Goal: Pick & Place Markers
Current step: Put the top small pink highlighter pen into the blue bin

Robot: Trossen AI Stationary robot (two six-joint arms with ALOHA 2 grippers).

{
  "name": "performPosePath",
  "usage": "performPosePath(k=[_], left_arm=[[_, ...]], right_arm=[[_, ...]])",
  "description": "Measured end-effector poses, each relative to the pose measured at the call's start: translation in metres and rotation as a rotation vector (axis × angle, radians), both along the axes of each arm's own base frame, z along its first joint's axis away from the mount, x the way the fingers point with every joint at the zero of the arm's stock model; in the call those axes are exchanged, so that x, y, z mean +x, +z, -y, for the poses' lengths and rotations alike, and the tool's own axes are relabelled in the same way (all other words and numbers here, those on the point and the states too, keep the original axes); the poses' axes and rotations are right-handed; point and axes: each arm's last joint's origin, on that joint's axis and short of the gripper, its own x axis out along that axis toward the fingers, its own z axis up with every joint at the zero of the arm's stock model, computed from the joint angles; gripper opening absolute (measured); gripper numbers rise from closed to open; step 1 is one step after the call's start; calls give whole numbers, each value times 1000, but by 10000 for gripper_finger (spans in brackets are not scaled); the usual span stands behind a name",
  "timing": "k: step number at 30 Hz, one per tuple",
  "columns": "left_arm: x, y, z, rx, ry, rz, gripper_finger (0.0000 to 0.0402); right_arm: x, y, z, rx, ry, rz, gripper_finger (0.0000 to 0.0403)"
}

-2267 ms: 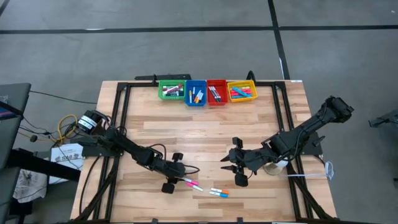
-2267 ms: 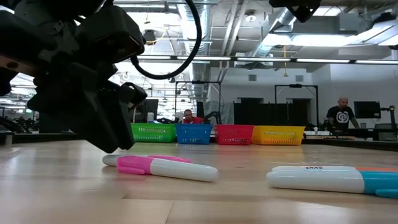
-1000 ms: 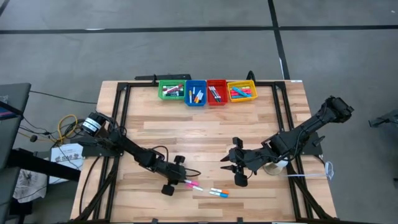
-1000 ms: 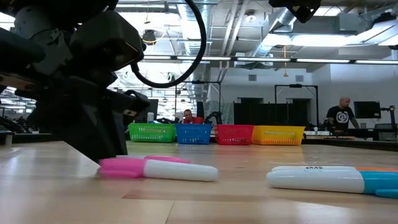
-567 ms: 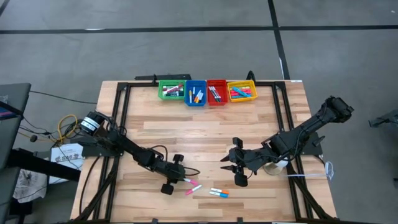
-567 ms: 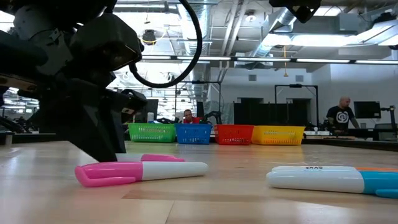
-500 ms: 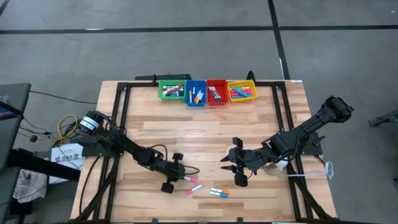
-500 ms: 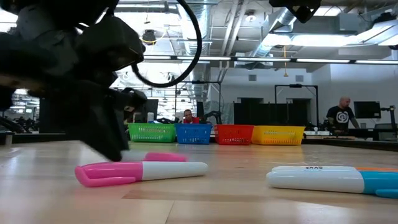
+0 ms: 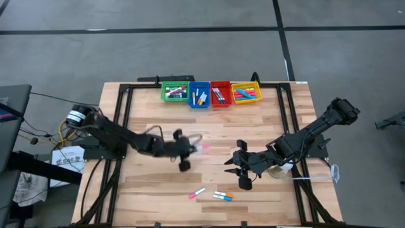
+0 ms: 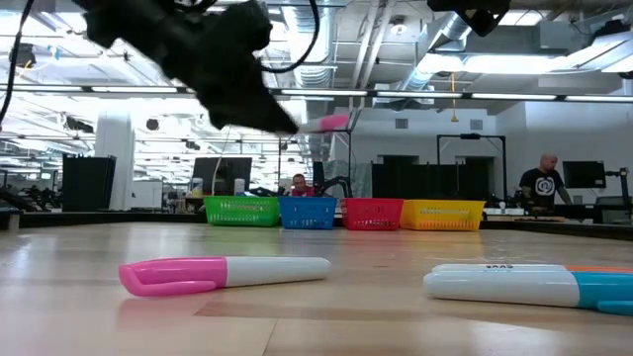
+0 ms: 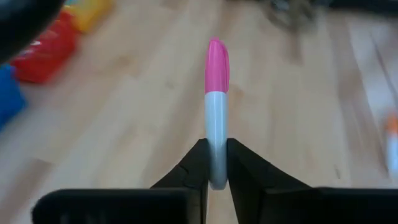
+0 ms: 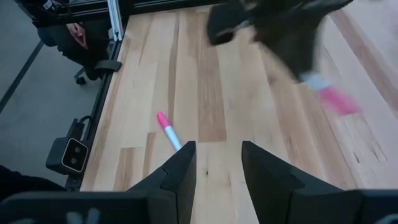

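My left gripper hovers over the middle of the table, shut on a pink-and-white marker, whose pink cap shows high in the low view. Another pink marker lies flat near the near edge, with a blue-and-orange pair beside it. The pink marker also shows in the right wrist view. My right gripper waits open at right of centre, touching nothing. Several more markers lie in the four bins. My left gripper pinches the marker by its white barrel end between its two fingers. The marker points forward along the fingers, its pink cap away from the gripper. It is lifted clear of the table and about level.
Green, blue, red and yellow bins stand in a row at the far edge. A black metal frame runs along the table's sides. People show in the room beyond the table.
My left gripper, low by the two pink markers near the near edge, closed on one, nudging the other so that it turned on the table. It then rose and swung toward the far edge and the table's middle, carrying its marker clear. The right arm stayed still.
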Motion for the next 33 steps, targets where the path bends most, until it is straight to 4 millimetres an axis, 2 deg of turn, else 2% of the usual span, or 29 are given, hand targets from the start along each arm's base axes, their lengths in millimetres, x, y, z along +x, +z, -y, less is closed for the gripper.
performPosePath(k=[6, 15, 19, 24, 33], left_arm=[[0, 27, -51, -113, 225, 130, 45], [1, 43, -119, -161, 455, 316, 44], [-5, 42, -152, -152, 545, 325, 45], [-10, 35, -189, -166, 516, 309, 49], [-7, 4, -229, -196, 549, 322, 51]], right_arm=[[7, 0, 13, -10, -47, 2, 118], [22, 0, 55, -16, -199, 1, 118], [27, 0, 74, -16, -265, 1, 118], [32, 0, 99, -14, -349, 4, 118], [35, 1, 134, -8, -470, 16, 118]])
